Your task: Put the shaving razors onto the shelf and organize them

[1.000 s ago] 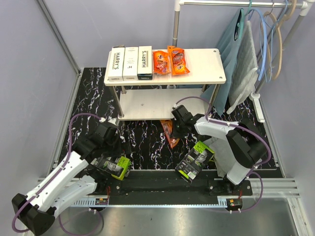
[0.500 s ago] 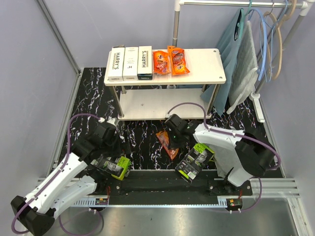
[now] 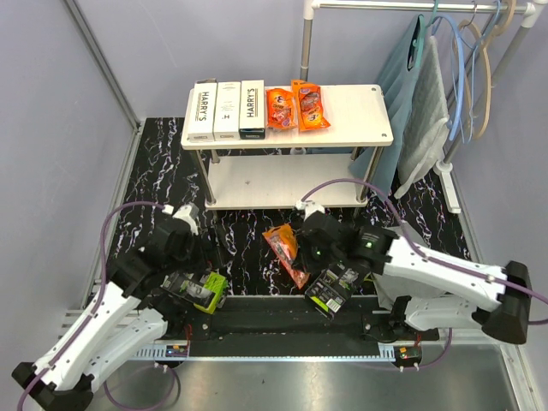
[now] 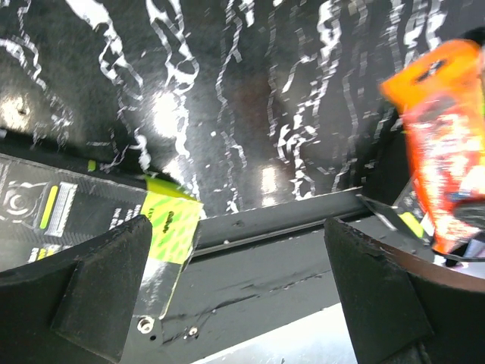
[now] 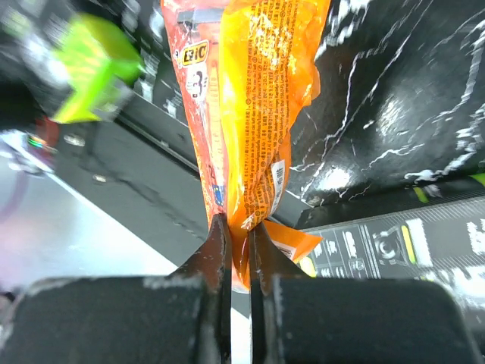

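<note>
Right claw [image 3: 306, 250] [image 5: 235, 231] pinched one end of a flat orange pack [image 3: 286, 248] [image 5: 250, 91], fingers pressed tight against the film. The pack stretched away from the claw over the black marbled tabletop [image 3: 163, 163], in front of the shelf [image 3: 360, 116] and apart from it. Could not tell whether it cleared the surface.

Left claw [image 3: 205, 248] [image 4: 235, 258] was spread wide with nothing between its fingers [image 4: 91, 280]. It hovered near the left blister pack [image 3: 199, 289] [image 4: 76, 220], black and lime green, which lay flat at the near edge of the tabletop.

Right blister pack [image 3: 334, 287] [image 5: 394, 243] lay flat near the front edge, just beside the held pack and partly under the right arm.

On the shelf's top board, three white boxes [image 3: 227, 110] lay side by side at the left end. Two orange packs [image 3: 298, 107] lay just to their right, touching each other. The right end of the board showed bare cream surface.
</note>
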### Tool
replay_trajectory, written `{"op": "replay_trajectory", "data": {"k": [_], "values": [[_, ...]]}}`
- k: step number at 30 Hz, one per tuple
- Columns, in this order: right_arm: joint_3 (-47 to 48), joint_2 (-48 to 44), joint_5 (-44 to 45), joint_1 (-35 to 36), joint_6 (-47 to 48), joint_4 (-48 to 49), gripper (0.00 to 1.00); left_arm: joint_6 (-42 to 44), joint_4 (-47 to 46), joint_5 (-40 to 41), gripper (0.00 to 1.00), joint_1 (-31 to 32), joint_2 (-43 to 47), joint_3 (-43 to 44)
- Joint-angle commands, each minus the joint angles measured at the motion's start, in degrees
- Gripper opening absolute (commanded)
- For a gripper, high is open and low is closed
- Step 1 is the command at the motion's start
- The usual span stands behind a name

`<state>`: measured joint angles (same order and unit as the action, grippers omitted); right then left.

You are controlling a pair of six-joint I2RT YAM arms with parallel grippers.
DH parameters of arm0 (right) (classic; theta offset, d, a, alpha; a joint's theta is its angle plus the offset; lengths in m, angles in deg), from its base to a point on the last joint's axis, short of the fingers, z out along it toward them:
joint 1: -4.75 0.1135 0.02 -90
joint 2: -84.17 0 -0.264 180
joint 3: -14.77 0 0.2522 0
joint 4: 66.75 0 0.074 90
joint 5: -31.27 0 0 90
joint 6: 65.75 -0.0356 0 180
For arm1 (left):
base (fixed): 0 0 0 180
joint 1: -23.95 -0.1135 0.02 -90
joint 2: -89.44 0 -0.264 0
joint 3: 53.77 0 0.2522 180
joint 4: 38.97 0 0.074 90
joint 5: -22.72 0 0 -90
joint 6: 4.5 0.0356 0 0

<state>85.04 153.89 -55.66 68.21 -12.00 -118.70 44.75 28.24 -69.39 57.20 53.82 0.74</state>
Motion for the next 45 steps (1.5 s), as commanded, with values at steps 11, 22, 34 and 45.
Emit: {"op": "replay_trajectory", "data": {"k": [11, 22, 34, 45], "values": [[9.3, -10.7, 9.1, 0.3, -2.1, -10.4, 0.0, 3.6, -2.0, 1.9, 0.99, -0.1, 1.9, 10.9], [20.0, -8.7, 12.3, 0.3, 3.9, -11.2, 0.0, 2.8, -1.2, 1.9, 0.99, -0.1, 1.4, 8.6], [38.8, -3.6, 25.6, 0.2, 13.0, -14.0, 0.0, 1.2, -0.2, 1.9, 0.99, -0.1, 2.7, 5.7], [60.8, 8.0, 19.4, -12.5, 19.5, -17.4, 0.0, 0.6, 0.1, 1.6, 0.99, -0.1, 3.2, 4.6]]}}
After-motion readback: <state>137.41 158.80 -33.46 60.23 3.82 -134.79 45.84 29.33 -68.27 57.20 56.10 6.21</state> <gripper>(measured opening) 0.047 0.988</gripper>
